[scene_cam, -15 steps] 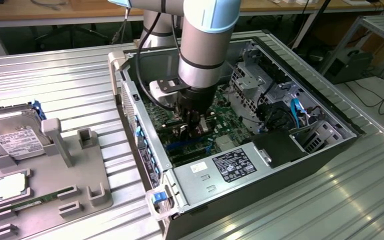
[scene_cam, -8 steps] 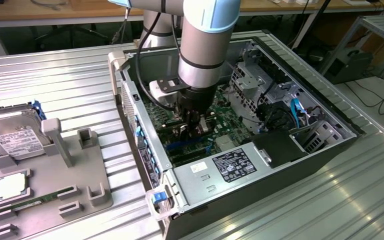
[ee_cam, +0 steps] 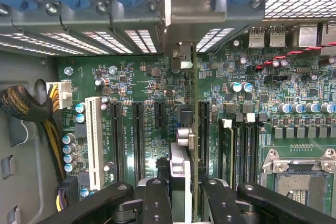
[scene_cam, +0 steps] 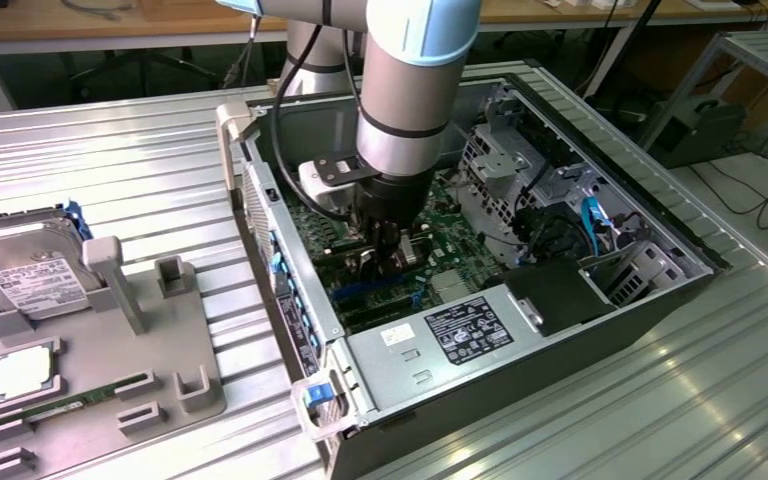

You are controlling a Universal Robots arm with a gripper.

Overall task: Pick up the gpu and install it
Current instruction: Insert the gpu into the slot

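A single robot arm [scene_cam: 411, 90] plunges straight down into the open computer case [scene_cam: 651, 215]. Its gripper [ee_cam: 189, 205] is clamped on the one gpu [ee_cam: 195, 145], upright and edge-on over the motherboard [ee_cam: 157, 77], bracket at the case's rear wall. Beside the case, a grey fixture [scene_cam: 144, 350] carries one hard drive [scene_cam: 24, 280] and one memory stick [scene_cam: 71, 405].

We have open room above the motherboard [ee_cam: 142, 72], hemmed by drive cage [scene_cam: 498, 165], power supply [scene_cam: 471, 335] and rear wall [scene_cam: 264, 215]; gpu [ee_cam: 195, 129] stands mid-board.
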